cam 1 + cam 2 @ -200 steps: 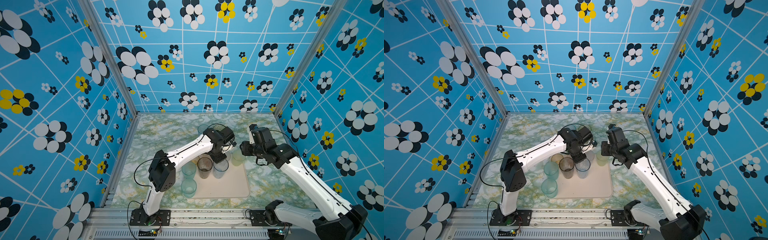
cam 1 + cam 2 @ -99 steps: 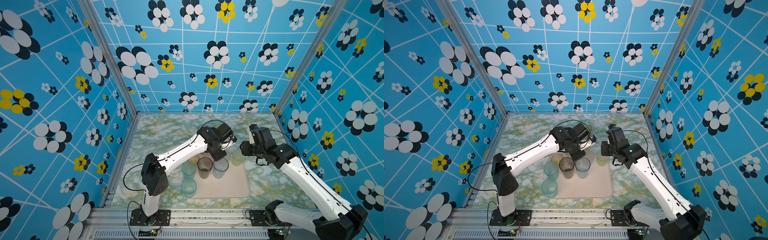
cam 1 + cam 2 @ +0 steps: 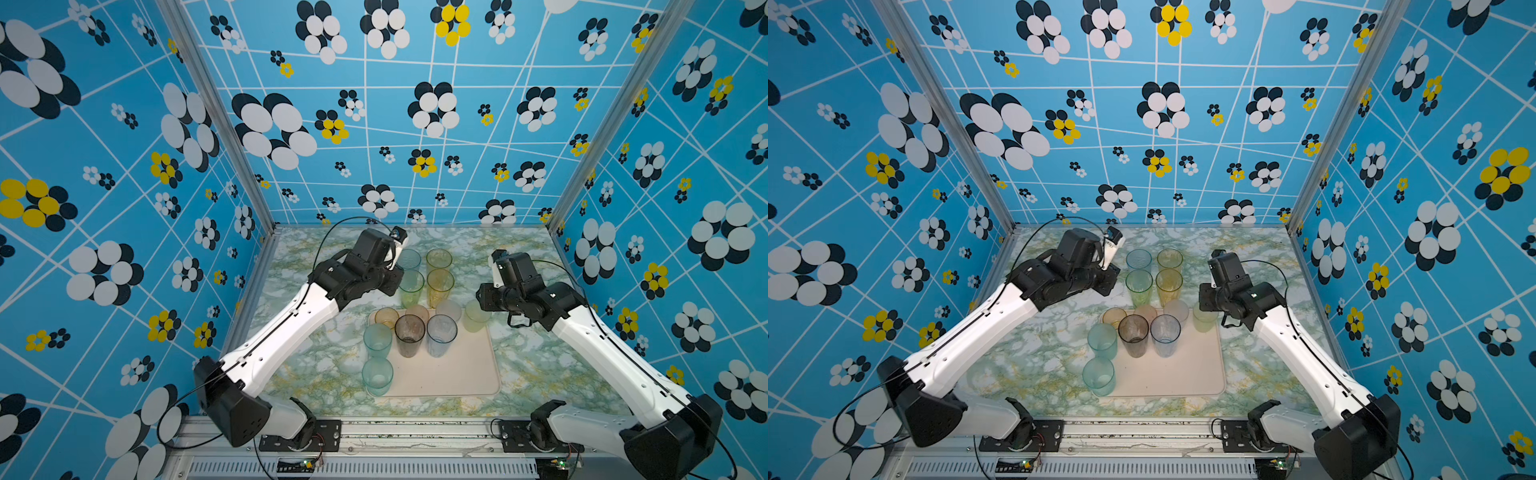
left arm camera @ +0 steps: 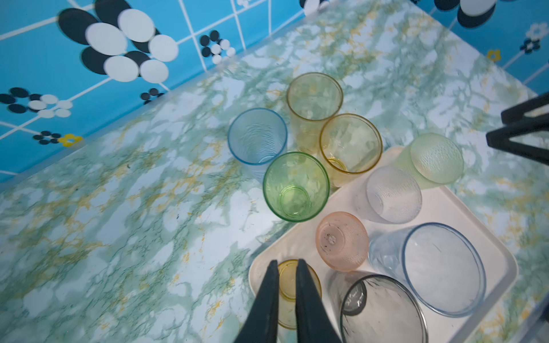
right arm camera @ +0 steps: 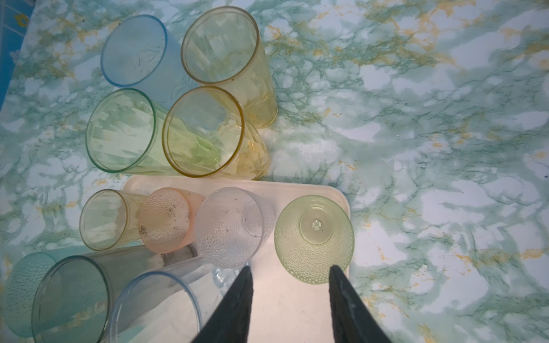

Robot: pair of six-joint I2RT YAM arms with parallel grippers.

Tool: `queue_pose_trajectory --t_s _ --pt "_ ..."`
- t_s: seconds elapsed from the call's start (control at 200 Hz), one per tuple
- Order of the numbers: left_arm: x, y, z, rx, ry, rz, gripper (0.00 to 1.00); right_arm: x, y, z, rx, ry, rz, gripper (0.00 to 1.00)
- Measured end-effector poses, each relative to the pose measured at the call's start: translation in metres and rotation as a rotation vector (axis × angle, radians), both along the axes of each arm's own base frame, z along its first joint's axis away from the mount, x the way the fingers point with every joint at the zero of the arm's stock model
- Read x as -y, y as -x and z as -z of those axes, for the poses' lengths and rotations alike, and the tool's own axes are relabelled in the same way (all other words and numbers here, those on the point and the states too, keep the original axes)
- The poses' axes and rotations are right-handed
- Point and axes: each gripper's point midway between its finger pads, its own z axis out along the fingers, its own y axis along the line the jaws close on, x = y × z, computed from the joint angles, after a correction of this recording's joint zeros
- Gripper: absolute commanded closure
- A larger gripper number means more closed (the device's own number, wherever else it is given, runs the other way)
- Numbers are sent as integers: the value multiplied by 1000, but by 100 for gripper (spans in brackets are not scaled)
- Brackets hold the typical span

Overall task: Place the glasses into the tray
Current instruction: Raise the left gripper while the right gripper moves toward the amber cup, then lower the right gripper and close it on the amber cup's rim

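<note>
Bright even light, soft shadows; wrist views slightly blurred.

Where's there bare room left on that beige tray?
The near right part of the cream rectangular tray is bare, bordered by the tall grey tumbler, the tall pale blue tumbler and the teal tumblers at its left edge. Its far edge is crowded with short tumblers. The marble table right of it is bare too.
</note>
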Motion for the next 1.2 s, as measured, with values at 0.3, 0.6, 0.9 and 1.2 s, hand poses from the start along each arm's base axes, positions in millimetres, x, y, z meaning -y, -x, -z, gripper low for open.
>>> queue_pose_trajectory --t_s 0.3,0.6,0.9,1.2 --pt "-96 -12 21 -19 93 -310 84 -24 -23 1 -43 -36 -47 60" --pt "-117 -13 51 -99 141 -368 84 -40 -49 8 -73 -19 -68 63" --pt "-117 -17 48 -95 172 -359 84 -50 -61 24 -123 -13 -82 66" --pt "-114 -20 52 -112 188 -350 85 -55 -71 34 -145 -2 -94 68"
